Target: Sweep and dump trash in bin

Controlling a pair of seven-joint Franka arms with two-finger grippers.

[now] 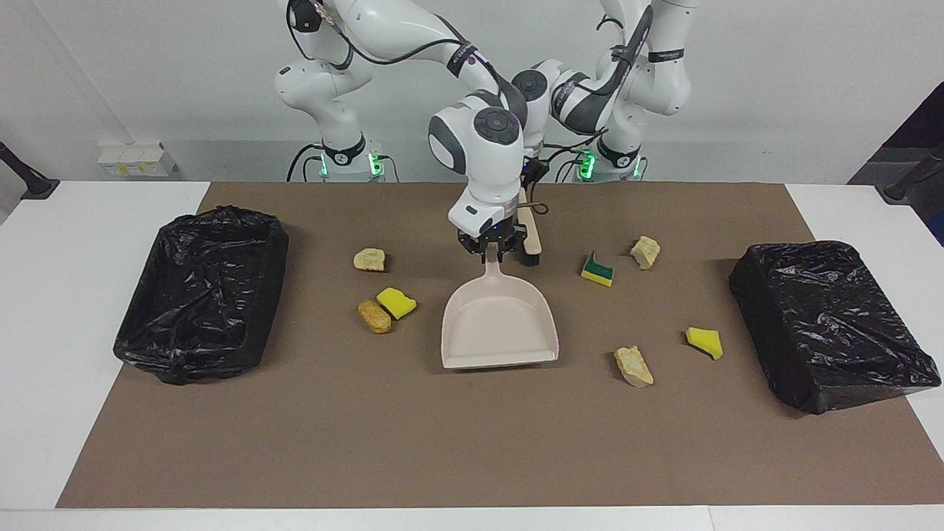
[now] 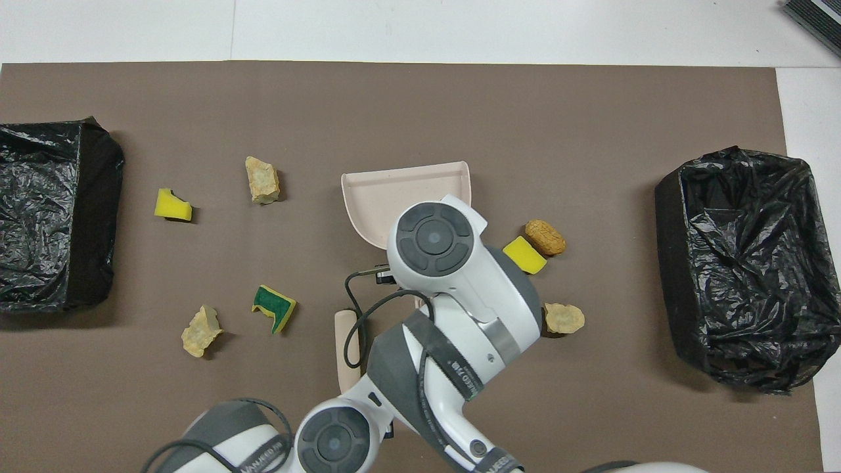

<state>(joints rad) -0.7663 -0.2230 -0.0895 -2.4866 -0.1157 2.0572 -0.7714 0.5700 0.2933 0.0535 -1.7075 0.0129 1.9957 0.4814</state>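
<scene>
Right gripper [image 1: 492, 249] has its fingers clamped on the dustpan [image 1: 500, 326] handle, pan mid-tabletop. Left gripper [image 1: 528, 247] sits just beside it, at the brush [image 2: 344, 348]; can't tell its fingers. Trash is scattered both ways: yellow sponge [image 1: 397, 302] and brown lump [image 1: 375, 316] toward the right arm's bin [image 1: 199, 291]. Keep the pan lip flat on the brown mat [image 1: 472, 435], mouth turned toward the trash on the left, then sweep.
</scene>
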